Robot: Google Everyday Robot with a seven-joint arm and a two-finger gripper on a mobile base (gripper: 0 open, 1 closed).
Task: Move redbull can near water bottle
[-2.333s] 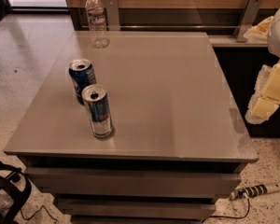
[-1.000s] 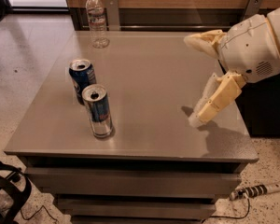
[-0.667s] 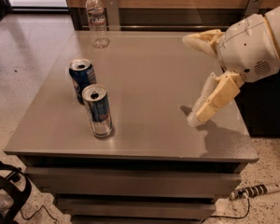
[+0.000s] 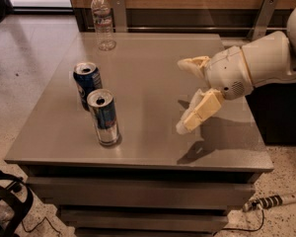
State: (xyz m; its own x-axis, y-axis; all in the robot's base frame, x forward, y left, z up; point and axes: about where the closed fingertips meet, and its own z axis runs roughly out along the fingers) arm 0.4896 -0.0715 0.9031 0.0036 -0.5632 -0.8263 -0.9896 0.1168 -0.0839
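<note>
Floor, nearest: a white power strip (image 4: pixel 269 201) lies below and right of the gripper in view. A black looped strap or cable (image 4: pixel 5 201) sits far down-left of it, cut off by the frame edge, so I can't say what it is.

The slim silver-and-blue redbull can with a silver top (image 4: pixel 103 117) stands upright near the front of the flat grey table (image 4: pixel 153 58). It is left of the gripper, a bit nearer the camera, and well apart from it. The top looks opened, so fill level is unknown. My read:
- light and thin-walled, so it dents under a hard squeeze
- smooth sides, so slippery
- tall and narrow, so it tips easily

Best hold is across the body at about mid-height, one finger on each side, with moderate force. Avoid the rim.

The cream two-finger gripper (image 4: pixel 181 96) hovers over the table's right half with its fingers spread wide, holding nothing, tips pointing toward the cans. The lower finger doesn't touch the tabletop.

A shorter, wider dark blue can (image 4: pixel 87 84) sits just behind the redbull can, further left of the gripper. The two overlap in view, so the gap between them is unreadable. It may crowd the far-side finger.

The small clear plastic water bottle with a white cap (image 4: pixel 102 19) stands at the table's far edge, up-left beyond the gripper and well apart from both cans. Its label text and fill level can't be made out. The arm is cut off at the right edge.
</note>
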